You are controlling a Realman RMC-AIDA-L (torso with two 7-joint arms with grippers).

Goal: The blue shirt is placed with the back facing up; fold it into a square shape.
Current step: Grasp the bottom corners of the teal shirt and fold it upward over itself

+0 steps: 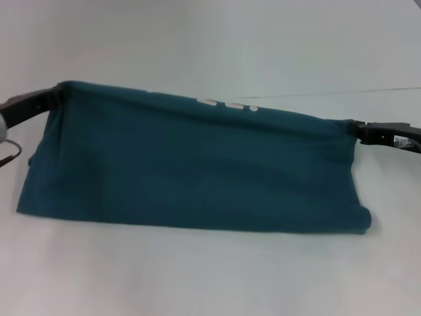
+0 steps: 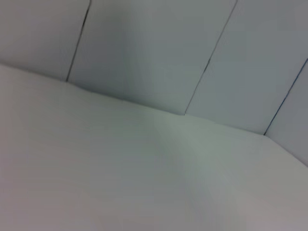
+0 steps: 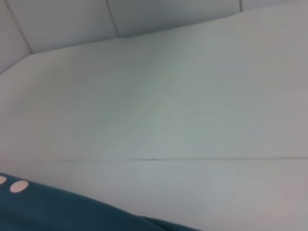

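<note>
One blue shirt [image 1: 191,171] is present, stretched across the middle of the white table [image 1: 210,276]. Its upper edge is lifted and pulled taut between two grippers; its lower folded edge rests on the table. Part of its white lettering [image 1: 227,103] shows along the raised upper edge.

Head view: this is the only view showing both grippers and the whole garment. The left gripper [image 1: 55,96] meets the shirt's upper left corner and is closed on the fabric there. The right gripper [image 1: 353,128] meets the upper right corner and likewise grips the cloth. The left corner sits higher in the picture than the right.

Left wrist view: shows only the bare table surface [image 2: 120,173] and a panelled wall [image 2: 159,53] with three dark seams. Neither shirt nor fingers appear.

Right wrist view: shows the table [image 3: 168,96], one thin line across it, the wall panels [image 3: 67,24] beyond, and one corner strip of the blue shirt [image 3: 62,214] bearing two white marks [image 3: 19,186]. That arm's own fingers do not appear.
</note>
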